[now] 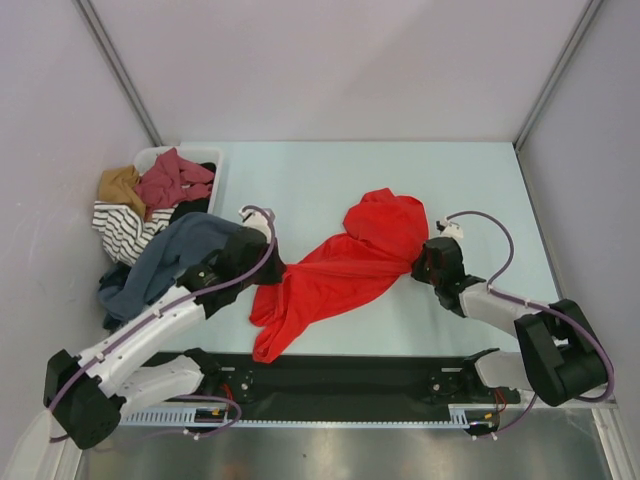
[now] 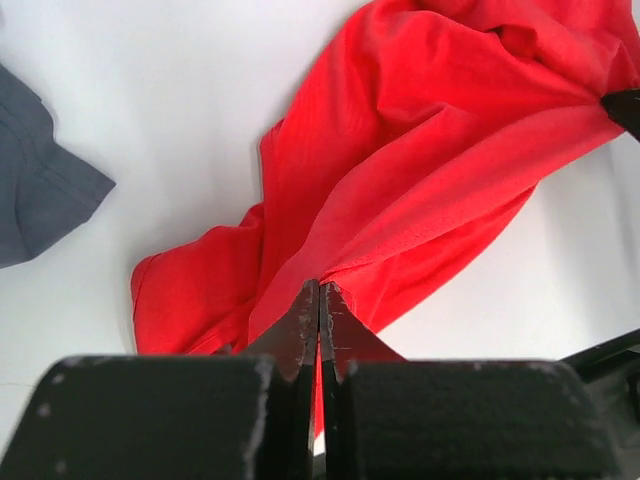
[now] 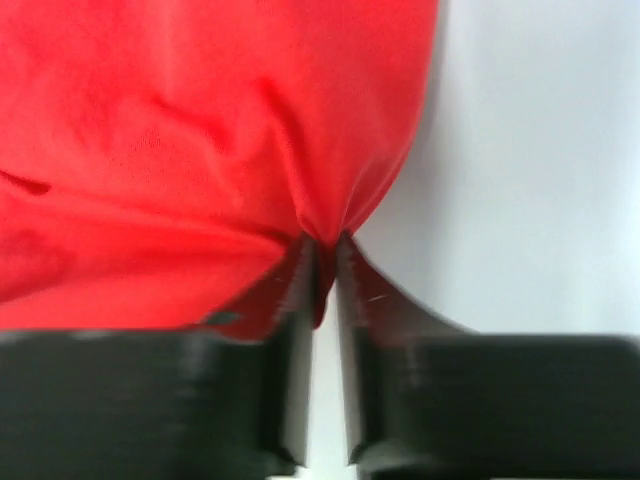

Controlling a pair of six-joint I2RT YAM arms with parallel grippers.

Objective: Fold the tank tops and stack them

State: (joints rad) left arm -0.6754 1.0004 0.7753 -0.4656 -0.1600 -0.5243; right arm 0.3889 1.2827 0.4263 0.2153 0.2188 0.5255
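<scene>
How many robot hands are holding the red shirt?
2. The left end effector is shut on the left side of the red top. The right end effector is shut on its right side. No other robot hand shows in any view.

A plain bright red is seen on the tank top [image 1: 340, 265], with no print or trim. The counter [image 1: 330, 180] is coloured a pale blue-green. Matt black is shown by the left claw [image 2: 320, 292] and the right claw [image 3: 322, 248]. The basket [image 1: 150, 157] is white. Mustard is worn by one garment [image 1: 118, 185], dusty rose by a crumpled cloth [image 1: 172, 180], black-and-white stripes by a striped top [image 1: 120, 228], and slate blue by a long cloth [image 1: 170, 255].
</scene>
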